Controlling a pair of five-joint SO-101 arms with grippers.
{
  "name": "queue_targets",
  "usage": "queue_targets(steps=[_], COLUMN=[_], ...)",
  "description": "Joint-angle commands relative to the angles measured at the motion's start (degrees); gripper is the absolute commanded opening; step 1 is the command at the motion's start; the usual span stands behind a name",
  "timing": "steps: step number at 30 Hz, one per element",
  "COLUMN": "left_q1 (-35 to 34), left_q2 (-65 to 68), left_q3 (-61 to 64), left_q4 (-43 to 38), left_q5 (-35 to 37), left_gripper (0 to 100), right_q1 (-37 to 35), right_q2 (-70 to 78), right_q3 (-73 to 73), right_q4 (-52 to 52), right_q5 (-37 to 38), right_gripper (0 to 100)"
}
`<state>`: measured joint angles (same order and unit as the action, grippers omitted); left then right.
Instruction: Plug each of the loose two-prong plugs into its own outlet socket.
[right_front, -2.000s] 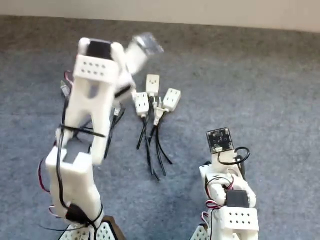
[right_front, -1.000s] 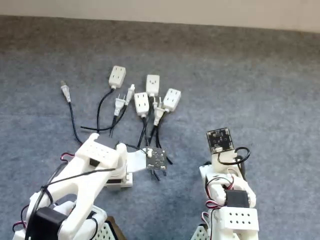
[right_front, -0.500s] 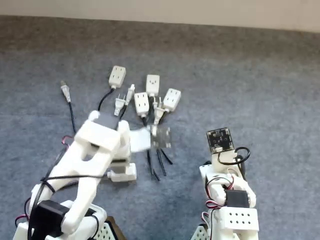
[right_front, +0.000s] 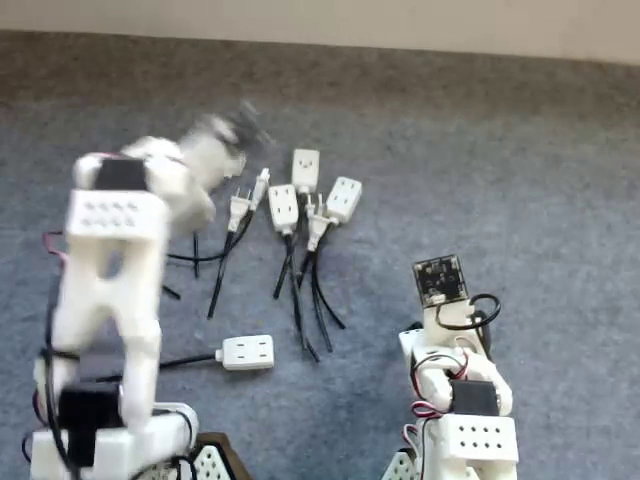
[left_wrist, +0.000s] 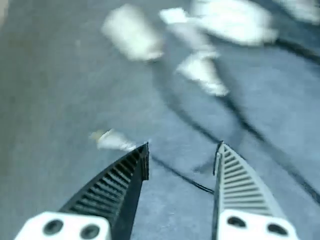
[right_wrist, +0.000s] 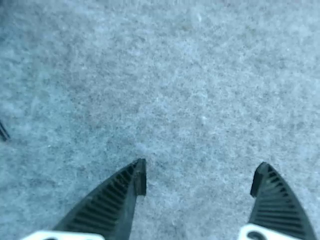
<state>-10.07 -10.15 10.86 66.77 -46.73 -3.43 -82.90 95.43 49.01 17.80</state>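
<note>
The left gripper (left_wrist: 182, 150) hangs released and empty, its two fingers spread over a black cord (left_wrist: 175, 171) on the grey carpet (left_wrist: 50, 100). A small white plug (left_wrist: 112, 140) lies just beside one finger. In the high view that arm is stretched out over the far left side of the scattered white parts.

The right gripper (right_wrist: 200, 172) is likewise spread and holds nothing. It sits above bare carpet with its arm folded near its base, well apart from the parts.

Three outlet blocks (right_front: 284, 205) sit clustered mid-carpet. A two-prong plug (right_front: 238, 208) lies loose just beside them with its prongs bare, and a fourth outlet block (right_front: 247, 350) lies alone nearer the arms' bases.

Whether any plug in the cluster is seated cannot be told. At least two plugs look loose, so most of the work appears unfinished.
</note>
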Motion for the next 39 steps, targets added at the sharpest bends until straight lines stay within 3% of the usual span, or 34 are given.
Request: queue_targets(steps=[1, 7, 12, 19, 27, 33, 39], left_q1=[-8.4, -10.8, -10.5, -11.5, -12.4, -14.7, -15.6], left_q2=[11.4, 34.7, 47.6, 56.7, 57.7, 57.5, 57.8], left_q3=[-7.0, -22.0, -32.4, -44.6, -58.8, -65.6, -64.8], left_q4=[-9.7, -9.6, -5.2, 4.6, 17.0, 21.4, 23.6], left_q5=[14.8, 30.8, 36.0, 39.2, 39.3, 39.0, 39.0], left_gripper=[21, 21, 21, 21, 21, 12, 15], right_q1=[-0.5, -1.7, -1.7, -1.7, -1.7, -1.7, -1.7], right_q2=[-0.7, -0.7, -0.7, -0.7, -0.7, -0.7, -0.7], right_q3=[4.0, 4.0, 4.0, 4.0, 4.0, 4.0, 4.0], right_q4=[-1.0, -1.0, -1.0, -1.0, -1.0, -1.0, -1.0], right_q5=[0.8, 0.8, 0.8, 0.8, 0.8, 0.7, 0.7], right_gripper=[33.2, 33.2, 33.2, 33.2, 33.2, 33.2, 33.2])
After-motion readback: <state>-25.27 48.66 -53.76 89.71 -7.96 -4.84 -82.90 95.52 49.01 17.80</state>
